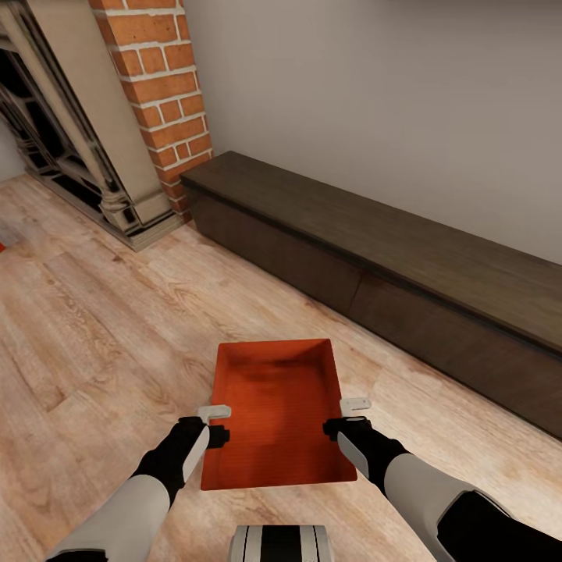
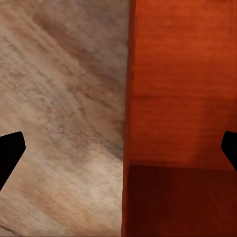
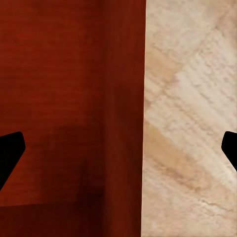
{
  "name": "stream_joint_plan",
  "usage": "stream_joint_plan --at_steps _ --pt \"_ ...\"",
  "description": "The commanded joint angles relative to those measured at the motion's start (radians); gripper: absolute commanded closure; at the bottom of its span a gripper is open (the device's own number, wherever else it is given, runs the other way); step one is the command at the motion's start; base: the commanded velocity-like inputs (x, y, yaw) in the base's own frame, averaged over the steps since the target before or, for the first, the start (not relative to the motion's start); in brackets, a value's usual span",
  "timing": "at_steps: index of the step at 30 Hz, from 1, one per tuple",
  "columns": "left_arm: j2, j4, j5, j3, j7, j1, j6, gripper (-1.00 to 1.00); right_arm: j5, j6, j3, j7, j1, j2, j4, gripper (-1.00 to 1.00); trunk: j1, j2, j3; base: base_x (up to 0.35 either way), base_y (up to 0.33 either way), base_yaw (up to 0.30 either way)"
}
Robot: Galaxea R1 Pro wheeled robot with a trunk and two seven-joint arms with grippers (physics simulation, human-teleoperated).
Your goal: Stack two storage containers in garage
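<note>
A: Room: wood plank floor (image 1: 94, 328); fireplace (image 1: 55, 117), brick chimney (image 1: 160, 86), then long dark cabinet (image 1: 375, 265).

B: Bin?

A: One red-orange bin (image 1: 275, 410) on the planks. Left gripper (image 1: 213, 411) spread over its left wall; right gripper (image 1: 355, 406) spread over its right wall.

The bin (image 1: 275, 414) is red-orange, plain, darker in its shaded inner walls. The floor (image 1: 101, 328) is pale wood planks with brown grain. The chimney (image 1: 160, 86) is red brick with light mortar. The cabinet (image 1: 375, 265) is dark brown, the wall (image 1: 390, 94) plain grey-white.
</note>
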Motion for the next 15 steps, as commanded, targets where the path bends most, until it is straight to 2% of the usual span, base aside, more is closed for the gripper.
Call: stream_joint_plan --at_steps 1,12,13,15 --pt "-0.004 -0.002 0.005 0.004 0.002 0.0 0.005 -1.0 -0.007 0.006 0.008 -0.007 0.0 -0.001 -0.002 -1.0 0.0 0.0 -0.001 0.0 0.0 0.0" --pt "-0.009 -0.003 0.005 0.005 0.002 0.0 0.005 -1.0 -0.007 0.006 0.008 -0.007 0.0 -0.001 -0.002 -1.0 0.0 0.0 -0.001 0.0 0.0 0.0" --pt "-0.009 -0.002 0.005 0.005 0.002 0.0 0.005 1.0 -0.007 0.006 0.008 -0.007 0.0 0.0 -0.002 1.0 0.0 0.0 -0.001 0.0 0.0 0.0" --pt "-0.009 -0.001 0.004 0.005 0.002 0.0 0.005 1.0 -0.007 0.006 0.008 -0.007 0.0 0.001 -0.002 1.0 0.0 0.0 -0.001 0.0 0.0 0.0"
